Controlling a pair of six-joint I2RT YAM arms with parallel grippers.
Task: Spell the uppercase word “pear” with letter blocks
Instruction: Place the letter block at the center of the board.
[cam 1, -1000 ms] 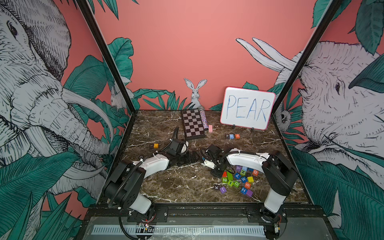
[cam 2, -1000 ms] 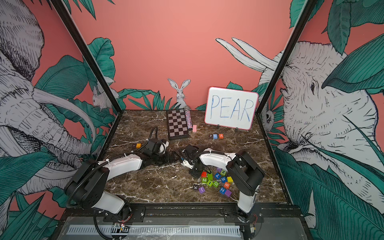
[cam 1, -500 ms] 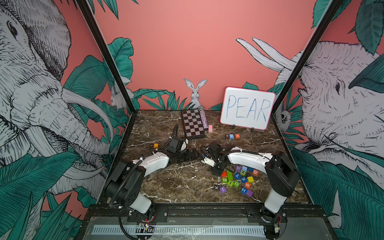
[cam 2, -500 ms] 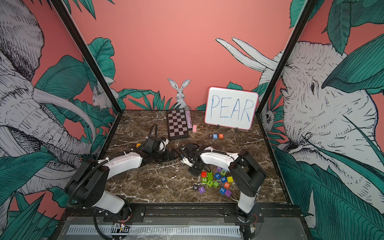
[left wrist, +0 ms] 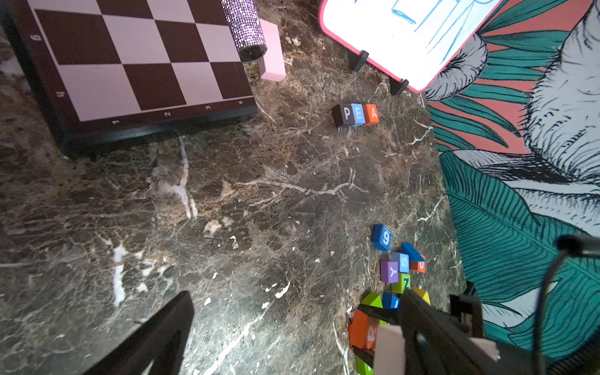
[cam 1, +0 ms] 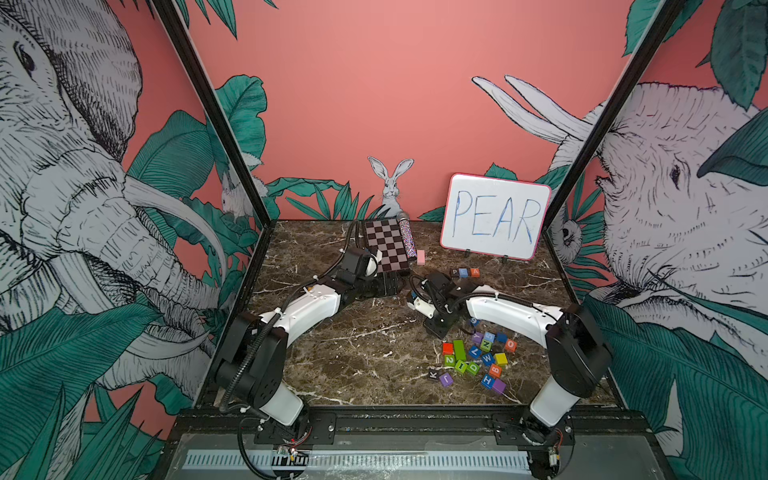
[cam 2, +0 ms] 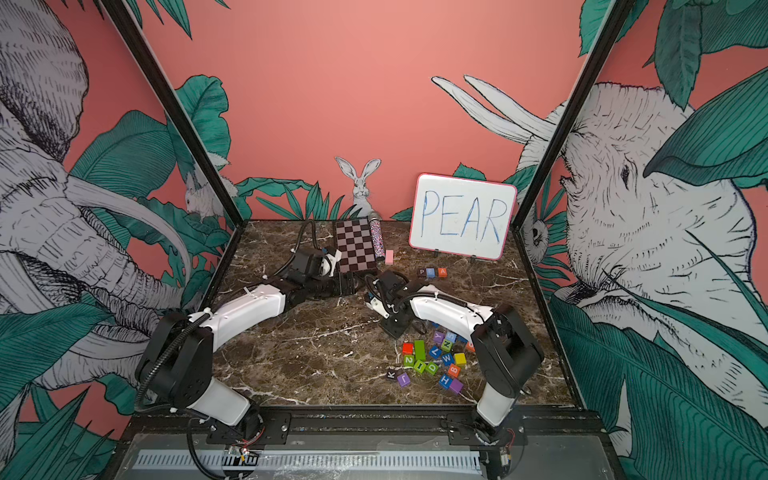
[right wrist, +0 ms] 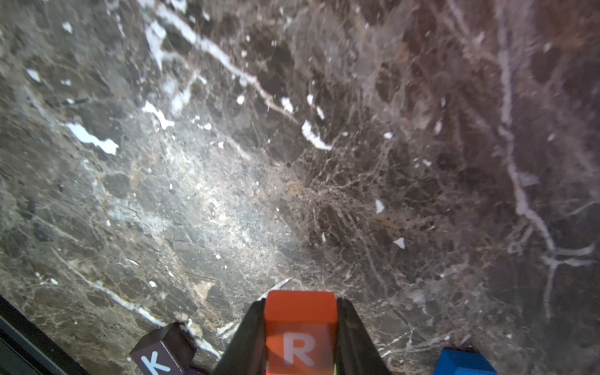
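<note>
Orange R block (right wrist: 300,337) pinched between the jaws of the right gripper (right wrist: 300,302), centre-right, just beside the loose block pile (cam 1: 478,357). P, E, A row (cam 1: 464,272) lies far right, before the whiteboard (cam 1: 494,216). Left gripper (cam 1: 388,286), jaws spread, is at the near edge of the chessboard (cam 1: 386,249).

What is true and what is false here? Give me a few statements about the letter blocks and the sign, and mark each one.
1. The right end effector grips the orange R block. True.
2. The P block, E block and A block stand in a row in front of the whiteboard. True.
3. The orange R block already sits next to the A block. False: it is in the right end effector, apart from the row.
4. The whiteboard reads PLUM. False: it reads PEAR.
</note>
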